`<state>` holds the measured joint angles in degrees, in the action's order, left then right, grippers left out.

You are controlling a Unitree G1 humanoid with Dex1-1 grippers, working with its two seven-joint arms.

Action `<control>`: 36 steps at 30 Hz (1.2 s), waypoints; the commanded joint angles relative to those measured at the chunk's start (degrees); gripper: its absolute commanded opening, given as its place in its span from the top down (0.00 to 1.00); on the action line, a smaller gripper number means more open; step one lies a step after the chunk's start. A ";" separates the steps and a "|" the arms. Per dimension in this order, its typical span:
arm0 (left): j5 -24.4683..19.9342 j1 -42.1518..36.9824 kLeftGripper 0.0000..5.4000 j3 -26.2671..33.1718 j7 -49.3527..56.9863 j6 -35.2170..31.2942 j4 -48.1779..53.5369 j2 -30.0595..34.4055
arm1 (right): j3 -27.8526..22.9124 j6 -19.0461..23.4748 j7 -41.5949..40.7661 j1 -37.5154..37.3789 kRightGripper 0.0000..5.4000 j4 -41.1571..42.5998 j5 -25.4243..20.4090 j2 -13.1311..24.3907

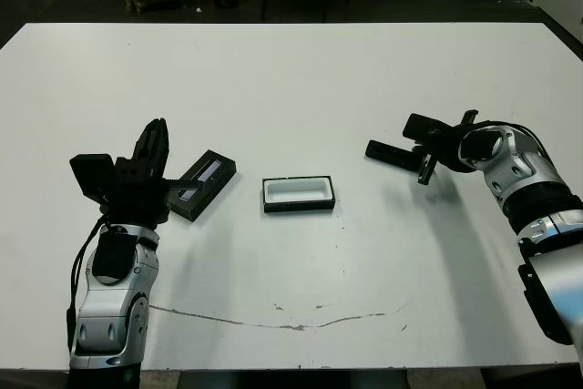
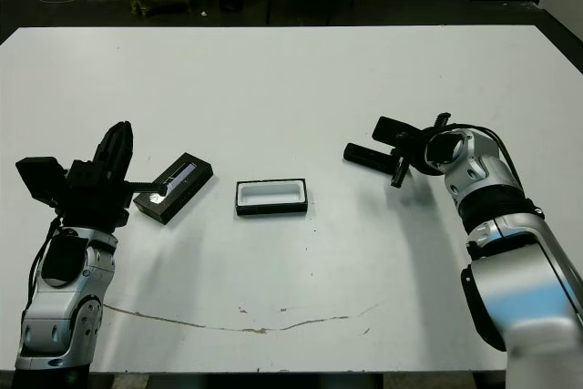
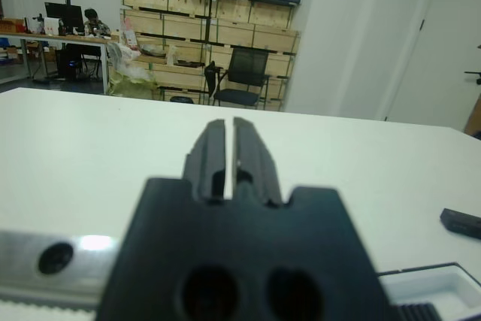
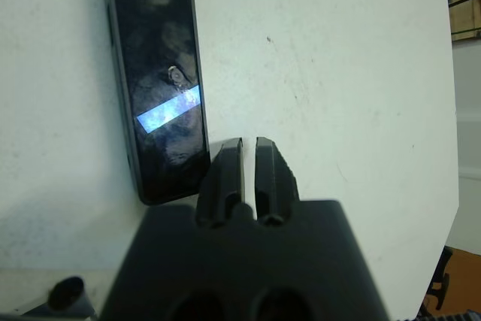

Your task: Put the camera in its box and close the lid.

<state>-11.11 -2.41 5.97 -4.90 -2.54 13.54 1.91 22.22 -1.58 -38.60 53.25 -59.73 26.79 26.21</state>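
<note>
Both grippers had their fingers together on nothing: the right gripper [image 4: 249, 178] hovered just beside the camera [image 1: 390, 154], which lay flat on the white table [image 1: 301, 79], while the left gripper [image 1: 153, 145] sat beside the lid [image 1: 201, 183]. Between them the box [image 1: 299, 194] lay uncovered, white lining showing.

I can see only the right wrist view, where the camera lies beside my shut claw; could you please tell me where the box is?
Observer: The box sits near the table's middle, to the robot's left of the camera, with bare table between them.
Operator: Thank you. Is it open?
Observer: Yes, it is uncovered, and only its white lining shows inside.
Operator: And where is the lid, please?
Observer: The lid lies flat and askew, further to the robot's left, close by the left claw.
</note>
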 commanded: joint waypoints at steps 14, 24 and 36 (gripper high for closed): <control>-0.31 0.64 1.00 0.07 0.13 -1.15 -0.74 -0.01 | -0.53 -1.52 -6.61 -5.75 1.00 8.04 -2.88 2.89; -0.08 0.82 1.00 0.13 0.21 -0.82 -1.02 0.00 | -2.04 -2.57 -9.60 -8.30 1.00 11.56 -5.66 3.89; 0.41 0.95 1.00 -0.01 0.68 -0.80 -0.83 -0.02 | -2.15 -3.78 -11.04 -10.73 1.00 15.07 -7.51 4.56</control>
<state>-11.08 -2.31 5.91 -4.56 -2.63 13.36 1.84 19.31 -4.90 -48.49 44.22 -44.99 18.89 30.44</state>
